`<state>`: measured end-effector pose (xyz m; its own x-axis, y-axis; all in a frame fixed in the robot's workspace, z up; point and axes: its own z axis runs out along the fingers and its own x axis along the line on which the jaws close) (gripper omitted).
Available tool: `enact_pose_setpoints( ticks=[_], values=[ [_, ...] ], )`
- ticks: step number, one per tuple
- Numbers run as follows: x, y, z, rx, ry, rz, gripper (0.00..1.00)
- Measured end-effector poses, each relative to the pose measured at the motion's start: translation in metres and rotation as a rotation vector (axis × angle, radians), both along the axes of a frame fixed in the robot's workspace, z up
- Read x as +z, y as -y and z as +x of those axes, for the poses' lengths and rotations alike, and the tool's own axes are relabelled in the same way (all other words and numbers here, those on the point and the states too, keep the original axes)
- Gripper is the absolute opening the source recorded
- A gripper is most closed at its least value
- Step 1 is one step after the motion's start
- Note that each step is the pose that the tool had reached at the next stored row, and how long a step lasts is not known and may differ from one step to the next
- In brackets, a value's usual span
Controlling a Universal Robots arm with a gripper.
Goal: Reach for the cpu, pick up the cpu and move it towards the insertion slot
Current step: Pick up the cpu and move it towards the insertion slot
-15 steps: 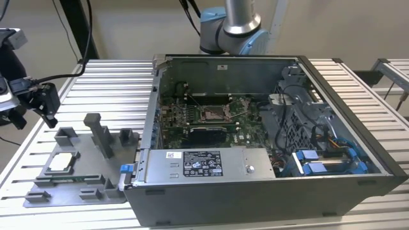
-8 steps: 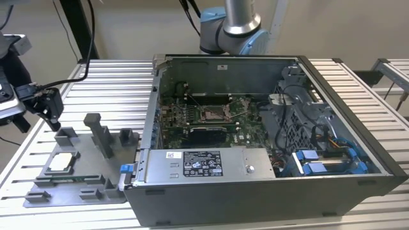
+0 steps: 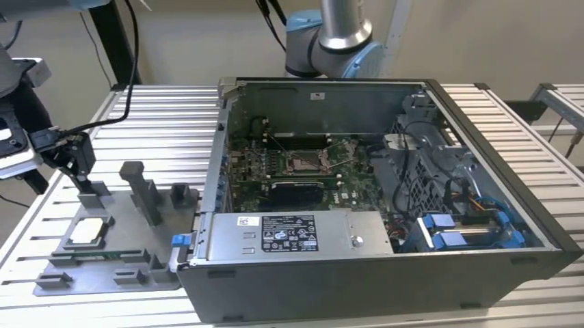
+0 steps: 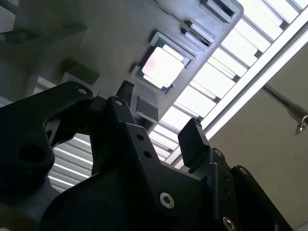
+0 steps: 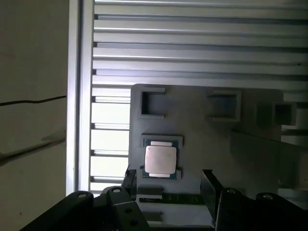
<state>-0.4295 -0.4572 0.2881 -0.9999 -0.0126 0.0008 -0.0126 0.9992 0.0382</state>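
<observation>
Computer case (image 3: 365,287) is taken as the reference; it stands open on the slatted table (image 3: 164,116). The insertion slot (image 3: 306,162) is seen inside the case, on the green board near its middle, with the dark centre uncovered.

Outside the case, just off its wall on the exterior view's left, a grey fixture plate (image 3: 91,277) is laid flat. The cpu (image 3: 87,231) is seated in a square recess of that plate, pale face up, as confirmed in both wrist views (image 4: 159,66) (image 5: 160,160).

The gripper (image 3: 81,171) is held on the same side of the case, above the plate and clear of the cpu. Its fingers are spread apart in both wrist views (image 4: 159,110) (image 5: 168,177), and nothing is gripped between them.
</observation>
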Motion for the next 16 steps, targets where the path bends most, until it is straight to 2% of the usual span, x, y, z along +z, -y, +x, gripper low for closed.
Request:
enact_pose_setpoints(
  ticks=[16],
  values=[
    [-0.0209, 0.0, 0.0012, 0.0, 0.0, 0.0, 1.0]
  ],
)
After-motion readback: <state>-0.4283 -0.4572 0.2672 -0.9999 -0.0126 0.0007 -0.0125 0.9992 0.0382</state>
